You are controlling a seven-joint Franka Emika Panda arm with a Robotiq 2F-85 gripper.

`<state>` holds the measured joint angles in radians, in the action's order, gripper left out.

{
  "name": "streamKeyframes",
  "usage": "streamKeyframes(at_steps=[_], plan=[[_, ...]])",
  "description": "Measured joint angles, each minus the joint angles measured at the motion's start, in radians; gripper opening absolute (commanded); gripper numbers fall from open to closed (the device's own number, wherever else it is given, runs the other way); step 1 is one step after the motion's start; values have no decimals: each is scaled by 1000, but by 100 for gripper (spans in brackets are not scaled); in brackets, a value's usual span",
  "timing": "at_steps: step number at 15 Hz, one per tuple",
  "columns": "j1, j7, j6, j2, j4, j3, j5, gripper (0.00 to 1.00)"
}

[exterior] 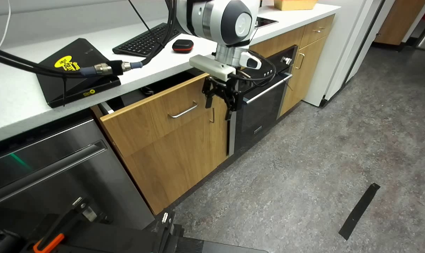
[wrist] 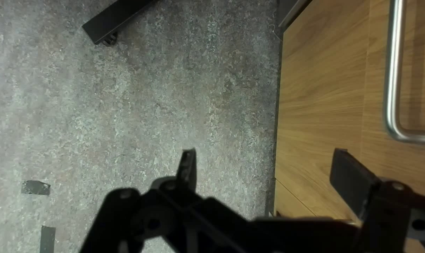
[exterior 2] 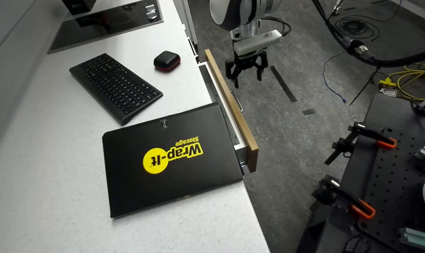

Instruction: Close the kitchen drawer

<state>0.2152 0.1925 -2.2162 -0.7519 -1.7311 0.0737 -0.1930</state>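
The kitchen drawer has a light oak front that shows in both exterior views [exterior: 142,128] [exterior 2: 245,131]. It stands partly open from under the counter, with white inner walls [exterior 2: 219,91] and dark things inside. Its silver bar handle [exterior: 183,110] also shows in the wrist view [wrist: 394,73], at the upper right. My gripper [exterior: 218,108] is open with nothing between its fingers. It points down on the floor side of the drawer front, near one end, beside the handle; it also shows in an exterior view [exterior 2: 248,80]. In the wrist view [wrist: 264,154] its fingers are apart. I cannot tell whether it touches the front.
A black Wrap-It box [exterior 2: 173,158] lies on the counter [exterior 2: 57,193] above the drawer. A keyboard [exterior 2: 115,86] and small black-red case [exterior 2: 167,60] lie nearby. An oven [exterior: 265,102] and a grey metal appliance [exterior: 57,175] flank the cabinet. A black clamp-fitted table [exterior 2: 384,175] stands opposite.
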Motion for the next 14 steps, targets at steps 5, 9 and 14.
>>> streamKeyframes(at_steps=[5, 9, 14], plan=[[-1, -3, 0, -103, 119, -49, -74, 100], [-26, -16, -1, -149, 192, -100, -75, 100], [-51, -40, 0, -150, 195, -86, -49, 100]])
